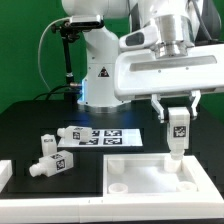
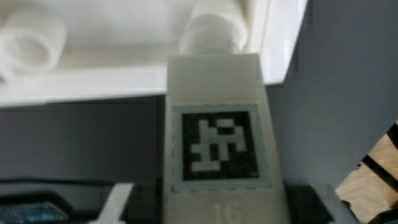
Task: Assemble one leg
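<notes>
My gripper [image 1: 177,117] is shut on a leg [image 1: 177,135], a small white square post with a black-and-white tag, and holds it upright. The leg's lower end is at the far right corner of the large flat white rimmed panel [image 1: 150,185]; I cannot tell whether it touches. In the wrist view the leg [image 2: 217,120] runs from between my fingers [image 2: 306,204] toward a round socket [image 2: 214,30] on the panel [image 2: 107,80]. Three more legs lie at the exterior view's left [image 1: 48,143], [image 1: 71,133], [image 1: 51,165].
The marker board [image 1: 110,136] lies on the black table behind the panel. The robot's white base [image 1: 98,75] stands at the back. A white piece [image 1: 4,176] shows at the exterior view's left edge. A second round socket [image 2: 36,45] shows on the panel.
</notes>
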`<state>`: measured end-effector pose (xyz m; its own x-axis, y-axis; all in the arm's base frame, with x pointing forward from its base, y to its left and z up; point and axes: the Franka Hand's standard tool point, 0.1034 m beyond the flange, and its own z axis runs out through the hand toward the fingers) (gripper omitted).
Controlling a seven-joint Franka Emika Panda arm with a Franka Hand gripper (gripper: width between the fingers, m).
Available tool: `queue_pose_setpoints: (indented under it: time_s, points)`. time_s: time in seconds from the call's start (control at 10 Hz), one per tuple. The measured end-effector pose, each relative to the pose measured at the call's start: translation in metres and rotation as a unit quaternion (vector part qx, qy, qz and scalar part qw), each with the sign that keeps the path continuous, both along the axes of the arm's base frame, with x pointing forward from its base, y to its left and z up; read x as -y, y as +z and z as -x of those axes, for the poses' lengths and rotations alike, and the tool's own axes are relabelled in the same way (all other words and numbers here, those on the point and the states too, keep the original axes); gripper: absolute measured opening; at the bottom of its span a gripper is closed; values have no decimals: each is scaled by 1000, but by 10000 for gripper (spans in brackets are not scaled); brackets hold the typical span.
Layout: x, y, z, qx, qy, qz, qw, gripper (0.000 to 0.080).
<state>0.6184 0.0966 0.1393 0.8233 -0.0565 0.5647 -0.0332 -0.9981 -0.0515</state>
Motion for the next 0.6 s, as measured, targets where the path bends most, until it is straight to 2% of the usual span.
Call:
queue_pose_setpoints:
  time_s: [0.1,0.2,0.3,0.6]
  points:
    - [1,3,-15,7,7,6,1000,287]
    - [0,-2,-26,15,17,15,1000,287]
    - [0,-6,-29,25,21,21,999,287]
    - [0,-8,-29,22,21,21,999,287]
